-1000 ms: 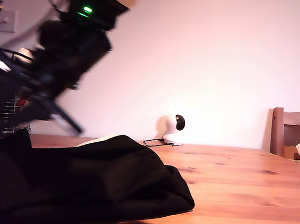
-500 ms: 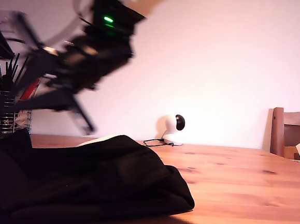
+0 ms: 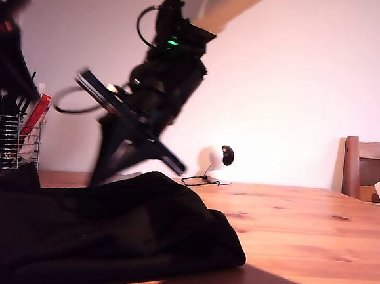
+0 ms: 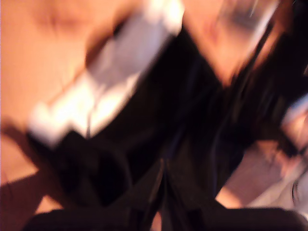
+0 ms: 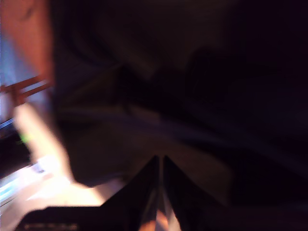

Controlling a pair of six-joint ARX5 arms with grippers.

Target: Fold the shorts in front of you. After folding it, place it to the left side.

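The black shorts lie in a wrinkled heap on the wooden table at the exterior view's lower left. A dark arm with a green light hangs over them, its blurred fingers pointing down at the heap's back edge. Another arm shows blurred at that view's far left. I cannot tell which is first or second. My first gripper is shut above the shorts, with nothing in it. My second gripper is shut close over the dark fabric, also with nothing in it.
A wire pen holder stands at the exterior view's left behind the shorts. A white round device with a cable sits at the table's back, a wooden chair at that view's right. A blurred white strip borders the shorts.
The arm with the green light swung toward the exterior view's right and lowered toward the heap. The pen holder came into sight. The shorts stayed put.
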